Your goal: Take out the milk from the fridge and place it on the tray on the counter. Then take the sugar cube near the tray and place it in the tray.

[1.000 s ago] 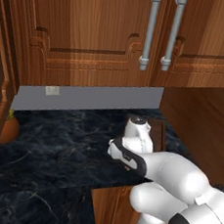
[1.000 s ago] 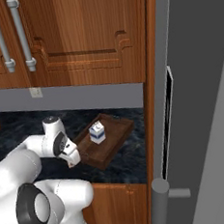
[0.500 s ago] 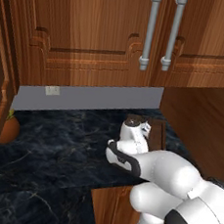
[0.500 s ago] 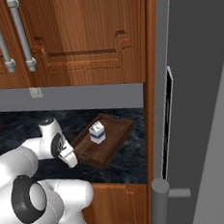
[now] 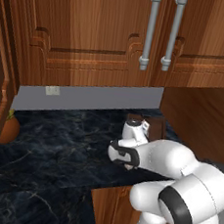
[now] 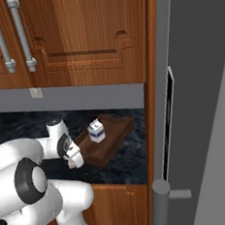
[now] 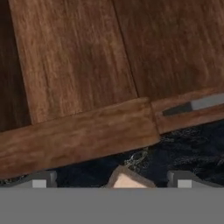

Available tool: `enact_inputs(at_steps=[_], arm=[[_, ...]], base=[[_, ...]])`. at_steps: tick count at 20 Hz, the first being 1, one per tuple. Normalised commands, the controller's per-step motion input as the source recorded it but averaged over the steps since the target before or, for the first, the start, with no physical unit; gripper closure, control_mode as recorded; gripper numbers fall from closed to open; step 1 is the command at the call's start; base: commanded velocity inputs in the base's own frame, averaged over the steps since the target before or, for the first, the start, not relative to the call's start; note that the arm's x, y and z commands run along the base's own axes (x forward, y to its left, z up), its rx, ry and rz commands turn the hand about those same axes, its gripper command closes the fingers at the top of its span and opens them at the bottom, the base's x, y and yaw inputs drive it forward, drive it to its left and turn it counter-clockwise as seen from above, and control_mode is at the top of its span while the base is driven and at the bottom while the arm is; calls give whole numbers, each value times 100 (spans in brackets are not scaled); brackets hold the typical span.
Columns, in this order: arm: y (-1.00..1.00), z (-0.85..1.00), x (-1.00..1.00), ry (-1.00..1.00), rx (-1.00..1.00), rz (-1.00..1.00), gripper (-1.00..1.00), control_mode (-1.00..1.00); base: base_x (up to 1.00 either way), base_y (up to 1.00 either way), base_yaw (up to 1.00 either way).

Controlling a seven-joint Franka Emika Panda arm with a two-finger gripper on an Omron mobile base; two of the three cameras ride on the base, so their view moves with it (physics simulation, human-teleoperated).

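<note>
One milk [image 6: 96, 131] upright in tray [image 6: 118, 138] | tool [image 7: 113, 180] spread wide at tray rim, sugar cube [image 7: 127, 180] between tips

The counter [image 6: 129, 164] carries the tray [image 6: 112, 139] near the fridge [image 6: 201, 101]. The milk [image 6: 96, 131] stands upright in the tray. A sugar cube [image 7: 127, 180] lies on the counter just beside the tray's rim.

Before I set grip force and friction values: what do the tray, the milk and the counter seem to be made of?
The tray looks like dark brown wood with a matte finish: grain streaks run along its boards in the hand view. The milk seems a white paperboard carton, judging by its folded gable top and blue printed mark. The counter looks like polished stone: blue-black with pale marbled veins.
</note>
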Motion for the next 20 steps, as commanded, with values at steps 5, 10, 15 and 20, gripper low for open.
enact_inputs(at_steps=[5, 10, 15, 20], arm=[[0, -38, 0, 1, -1, 0, 100, -100], [-19, -17, -21, 0, 0, 0, 100, -100], [-18, -11, -21, 0, 0, 0, 100, -100], [-5, 1, -43, -4, 0, 0, 100, -100]], base=[[0, 0, 0], [0, 0, 0], [0, 0, 0], [0, 0, 0]])
